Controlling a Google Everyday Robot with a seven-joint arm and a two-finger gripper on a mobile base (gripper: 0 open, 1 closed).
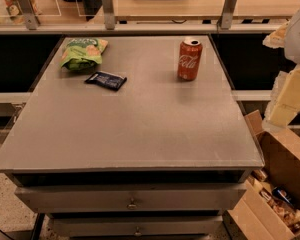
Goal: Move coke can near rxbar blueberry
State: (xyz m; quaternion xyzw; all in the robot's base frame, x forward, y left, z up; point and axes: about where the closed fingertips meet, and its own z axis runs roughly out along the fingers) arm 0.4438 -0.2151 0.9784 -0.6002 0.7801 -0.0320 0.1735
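The coke can, red-orange with white script and a silver top, stands upright on the far right part of the grey table. The rxbar blueberry, a flat dark navy bar, lies at the far left, well left of the can. My gripper is at the right edge of the view, off the table's right side on a cream-coloured arm. It is to the right of the can, a little nearer than it, and holds nothing that I can see.
A crinkled green snack bag lies just behind the bar at the far left corner. A counter with metal posts runs behind the table. An open cardboard box with items stands on the floor at the right. Drawers sit below the tabletop.
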